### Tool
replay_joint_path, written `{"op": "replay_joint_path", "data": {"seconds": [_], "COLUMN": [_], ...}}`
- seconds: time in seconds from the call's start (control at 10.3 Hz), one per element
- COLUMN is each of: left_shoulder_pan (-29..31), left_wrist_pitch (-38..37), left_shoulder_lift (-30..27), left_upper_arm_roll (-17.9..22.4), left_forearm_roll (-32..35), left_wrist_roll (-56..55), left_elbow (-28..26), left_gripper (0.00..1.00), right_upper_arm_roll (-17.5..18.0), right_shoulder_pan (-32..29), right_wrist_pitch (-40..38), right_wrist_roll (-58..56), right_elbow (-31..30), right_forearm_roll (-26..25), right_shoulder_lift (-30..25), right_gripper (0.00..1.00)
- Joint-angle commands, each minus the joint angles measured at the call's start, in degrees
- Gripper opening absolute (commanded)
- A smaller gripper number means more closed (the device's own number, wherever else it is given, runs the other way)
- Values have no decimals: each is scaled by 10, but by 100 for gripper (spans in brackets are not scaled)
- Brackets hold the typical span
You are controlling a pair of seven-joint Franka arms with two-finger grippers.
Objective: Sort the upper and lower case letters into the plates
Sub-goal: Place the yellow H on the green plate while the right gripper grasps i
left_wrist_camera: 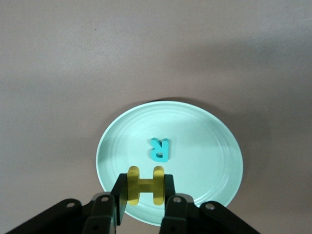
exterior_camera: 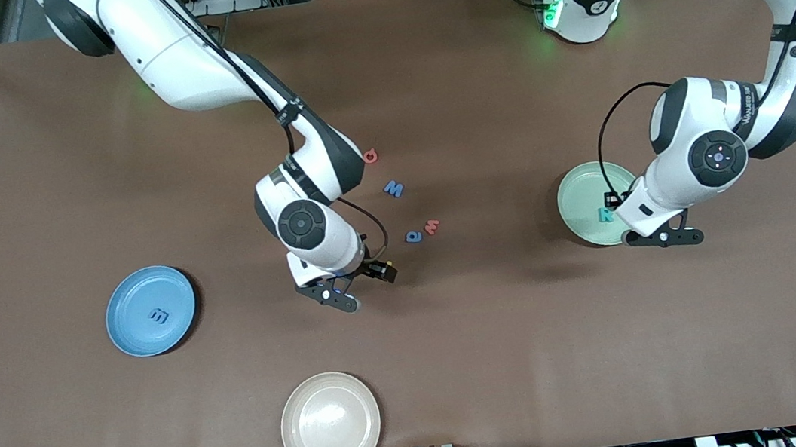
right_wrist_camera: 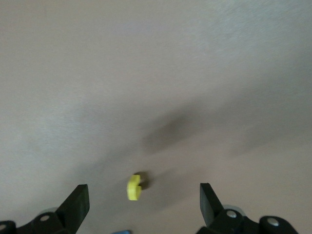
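My left gripper [exterior_camera: 662, 238] is shut on a yellow letter H [left_wrist_camera: 145, 185] and holds it over the edge of the pale mint plate [exterior_camera: 576, 190]. A teal R [exterior_camera: 605, 214] lies in that plate [left_wrist_camera: 204, 141]. My right gripper [exterior_camera: 337, 299] is open above the table's middle, with a small yellow letter [right_wrist_camera: 134, 187] on the table between its fingers [right_wrist_camera: 78, 202]. The sky blue plate [exterior_camera: 121, 303] holds one blue letter [exterior_camera: 159, 316]. A red letter [exterior_camera: 371, 155], a blue M [exterior_camera: 394, 189], a blue letter [exterior_camera: 412, 237] and a red letter [exterior_camera: 432, 227] lie loose beside the right arm.
A beige plate [exterior_camera: 331, 424] sits near the table's front edge, nearer to the front camera than the right gripper. Bare brown table lies between the plates.
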Motion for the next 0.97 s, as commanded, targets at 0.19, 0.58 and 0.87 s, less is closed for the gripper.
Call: {"op": "replay_joint_path", "data": {"seconds": [0.19, 0.58, 0.87], "left_shoulder_pan": [2, -2, -14], "left_wrist_pitch": [18, 82, 92], "left_shoulder_lift": [22, 30, 52], "left_upper_arm_roll": [13, 14, 14], "left_forearm_roll": [2, 2, 1], "left_wrist_roll": [10, -14, -64], "left_elbow": [-6, -62, -74], "left_gripper": [0, 0, 0], "right_upper_arm_roll": [-9, -8, -8], "right_shoulder_pan": [45, 46, 46], "right_wrist_pitch": [-12, -15, -10], "right_wrist_roll": [21, 21, 22], "right_elbow": [52, 52, 56], "right_forearm_roll": [-32, -63, -62], "right_shoulder_lift": [51, 64, 73], "right_gripper": [100, 100, 100]}}
